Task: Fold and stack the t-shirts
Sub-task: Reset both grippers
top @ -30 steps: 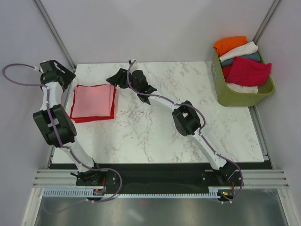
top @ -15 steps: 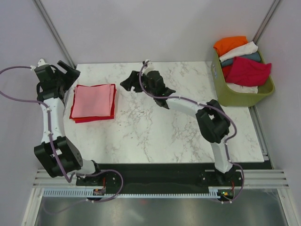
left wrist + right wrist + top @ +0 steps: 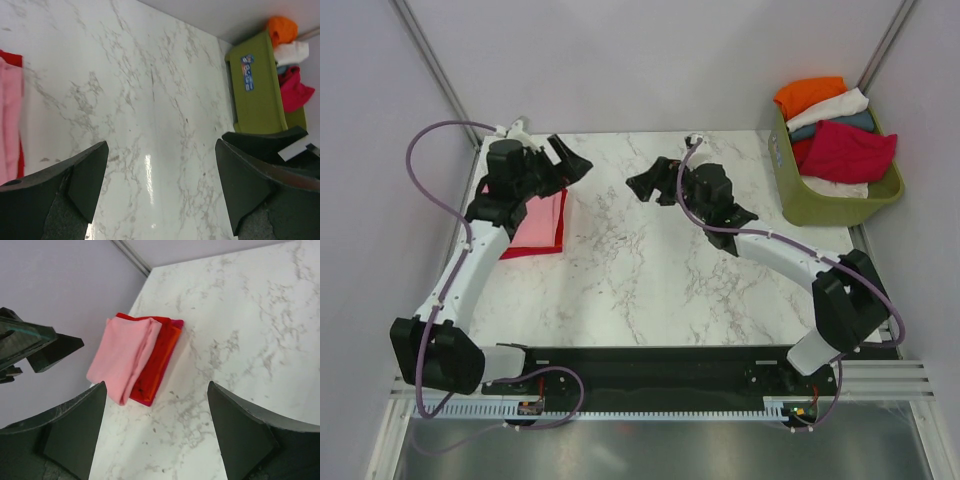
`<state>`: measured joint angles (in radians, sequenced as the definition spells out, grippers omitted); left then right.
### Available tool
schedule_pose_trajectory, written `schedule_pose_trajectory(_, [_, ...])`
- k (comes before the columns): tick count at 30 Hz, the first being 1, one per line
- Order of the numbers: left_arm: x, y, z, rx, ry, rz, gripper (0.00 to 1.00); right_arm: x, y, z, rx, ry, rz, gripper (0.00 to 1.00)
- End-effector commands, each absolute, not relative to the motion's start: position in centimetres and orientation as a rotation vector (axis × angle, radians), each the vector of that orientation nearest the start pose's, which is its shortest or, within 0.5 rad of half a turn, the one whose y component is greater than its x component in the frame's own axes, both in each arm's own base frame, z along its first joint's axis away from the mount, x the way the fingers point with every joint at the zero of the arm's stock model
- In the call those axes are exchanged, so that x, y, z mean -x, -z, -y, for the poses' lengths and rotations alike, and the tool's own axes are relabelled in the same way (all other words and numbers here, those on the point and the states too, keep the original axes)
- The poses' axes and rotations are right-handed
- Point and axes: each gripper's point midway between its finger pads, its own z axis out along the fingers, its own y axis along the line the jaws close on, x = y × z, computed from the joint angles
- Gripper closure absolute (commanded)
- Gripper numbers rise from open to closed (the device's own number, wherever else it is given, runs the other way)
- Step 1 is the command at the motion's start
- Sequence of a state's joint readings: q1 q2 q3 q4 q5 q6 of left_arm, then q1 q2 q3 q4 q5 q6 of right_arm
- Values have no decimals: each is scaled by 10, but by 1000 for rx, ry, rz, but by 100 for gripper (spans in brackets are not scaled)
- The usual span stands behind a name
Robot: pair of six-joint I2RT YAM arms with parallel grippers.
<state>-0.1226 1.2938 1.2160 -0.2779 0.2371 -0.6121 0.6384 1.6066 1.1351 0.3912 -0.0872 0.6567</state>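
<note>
Hovering over the marble table (image 3: 650, 280), we hold the left gripper (image 3: 568, 160) and the right gripper (image 3: 645, 185) with jaws spread wide and nothing between them. The pink shirt (image 3: 122, 357) lies folded on the red shirt (image 3: 162, 352) at the table's left edge. More shirts sit heaped in the green basket (image 3: 820, 208) at the right, a crimson shirt (image 3: 848, 150) draped across them. We judge them light and limp, so we would pinch a free corner, though which edge is loose we probably cannot read from here.
</note>
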Motion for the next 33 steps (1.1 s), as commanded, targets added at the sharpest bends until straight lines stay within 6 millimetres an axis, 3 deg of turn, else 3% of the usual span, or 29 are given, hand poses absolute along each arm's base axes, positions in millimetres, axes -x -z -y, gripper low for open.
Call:
schedule_pose_trajectory(1, [-384, -303, 149, 245, 791, -1914, 5, -382, -280, -309, 41, -987, -1704, 10])
schedule_pose_trajectory(3, [-375, -301, 166, 190, 821, -1923, 5, -375, -285, -292, 31, -943, -1687, 9])
schedule_pose_trajectory(4, [-372, -297, 171, 173, 822, -1931, 5, -371, -268, -284, 27, -902, -1733, 9])
schedule_pose_trajectory(6, [-363, -291, 178, 146, 809, -1936, 4, -363, -264, -268, 39, -829, -1753, 8])
schedule_pose_trajectory(8, [-355, -281, 185, 127, 809, -1944, 2, -356, -247, -256, 36, -771, -1792, 7])
schedule_pose_trajectory(9, [-347, -283, 194, 100, 823, -1931, 2, -352, -250, -248, 25, -749, -1782, 5])
schedule_pose_trajectory(10, [-346, -285, 200, 82, 841, -1906, 0, -346, -235, -242, 23, -725, -1810, 5])
schedule_pose_trajectory(12, [-335, -271, 214, 49, 860, -1928, 0, -337, -236, -231, 18, -709, -1795, 3])
schedule_pose_trajectory(14, [-326, -255, 224, 12, 863, -1953, 0, -330, -219, -219, -3, -667, -1816, 2])
schedule_pose_trajectory(17, [-317, -231, 231, -22, 846, -1979, 0, -315, -220, -201, -23, -641, -1784, 2])
schedule_pose_trajectory(19, [-310, -209, 231, -39, 838, -2002, 0, -307, -205, -191, -35, -612, -1804, 2])
schedule_pose_trajectory(21, [-307, -202, 233, -51, 847, -1989, 0, -301, -204, -179, -58, -584, -1791, 2])
schedule_pose_trajectory(22, [-304, -190, 231, -59, 841, -2003, 0, -297, -192, -173, -66, -559, -1808, 2])
schedule_pose_trajectory(26, [-297, -176, 232, -82, 853, -2006, 0, -287, -172, -151, -111, -475, -1828, 2])
schedule_pose_trajectory(30, [-293, -172, 239, -122, 900, -1954, 0, -279, -165, -126, -160, -394, -1800, 2])
schedule_pose_trajectory(33, [-290, -158, 239, -157, 894, -1951, 0, -273, -144, -105, -203, -297, -1808, 2])
